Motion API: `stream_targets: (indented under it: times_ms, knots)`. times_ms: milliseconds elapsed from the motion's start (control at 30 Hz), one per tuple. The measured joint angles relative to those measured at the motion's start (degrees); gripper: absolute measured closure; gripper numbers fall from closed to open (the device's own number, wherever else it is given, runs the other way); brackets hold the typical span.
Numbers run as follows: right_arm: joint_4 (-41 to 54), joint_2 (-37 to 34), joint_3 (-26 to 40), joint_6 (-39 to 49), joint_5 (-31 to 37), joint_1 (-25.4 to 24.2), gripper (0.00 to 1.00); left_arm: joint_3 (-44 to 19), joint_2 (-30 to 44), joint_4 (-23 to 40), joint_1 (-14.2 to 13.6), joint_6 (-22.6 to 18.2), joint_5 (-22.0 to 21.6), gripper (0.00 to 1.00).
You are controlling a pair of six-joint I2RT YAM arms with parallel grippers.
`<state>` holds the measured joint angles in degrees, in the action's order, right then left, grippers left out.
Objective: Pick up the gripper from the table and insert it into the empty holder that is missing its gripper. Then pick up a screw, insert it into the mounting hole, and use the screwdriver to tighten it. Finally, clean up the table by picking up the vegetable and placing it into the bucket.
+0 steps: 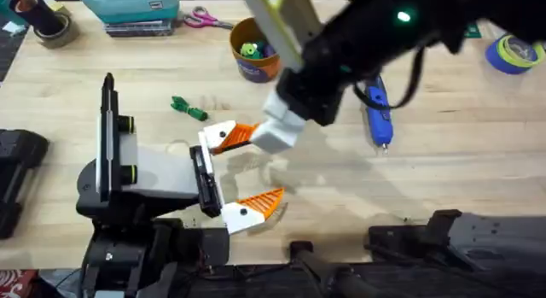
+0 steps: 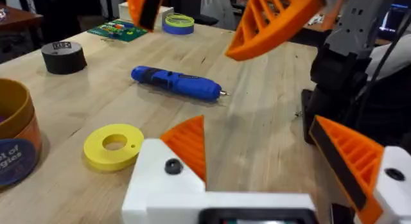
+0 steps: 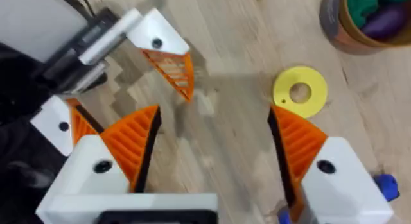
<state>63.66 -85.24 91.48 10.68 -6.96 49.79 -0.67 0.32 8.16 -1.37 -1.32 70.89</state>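
- Left gripper [image 1: 241,173] hovered above table, jaws spread wide, nothing held; orange pads seated in both white holders [image 1: 220,136].
- Vegetable [image 1: 188,108] lay on table just beyond it, bucket [image 1: 252,50] further back.
- Right gripper [image 3: 212,147] hovered over left one, open wide, empty.
- Screwdriver [image 1: 378,113] lay to the right, untouched.
- Best fetched next, screw seated first; screw not made out.

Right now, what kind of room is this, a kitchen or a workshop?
Most likely a workshop or robot lab. On the wooden table lie a blue screwdriver, rolls of tape and pink-handled scissors, and two robot arms work above it, their end effectors tipped with orange pads.
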Motion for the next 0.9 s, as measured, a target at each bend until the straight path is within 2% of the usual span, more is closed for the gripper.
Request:
stream_targets:
  times_ms: [200,400,667,800,900]
  knots:
    - [-1.0,7.7,-7.4,1.6,0.0,-3.1,0.004,0.0,0.0,0.0,0.0,0.0,0.0,0.015]
    - [-2.8,17.4,-16.2,10.1,-1.4,-5.1,0.004,0.0,0.0,0.0,0.0,0.0,0.0,0.016]
    - [-10.8,28.3,-29.8,18.7,-10.8,-13.4,0.003,0.0,0.0,0.0,0.0,0.0,0.0,0.015]
    - [-12.2,29.3,-34.9,21.9,-16.9,-18.2,0.004,0.0,0.0,0.0,0.0,0.0,0.0,0.014]
    - [-12.3,28.7,-36.3,23.3,-20.2,-19.7,0.004,0.0,0.0,0.0,0.0,0.0,0.0,0.016]
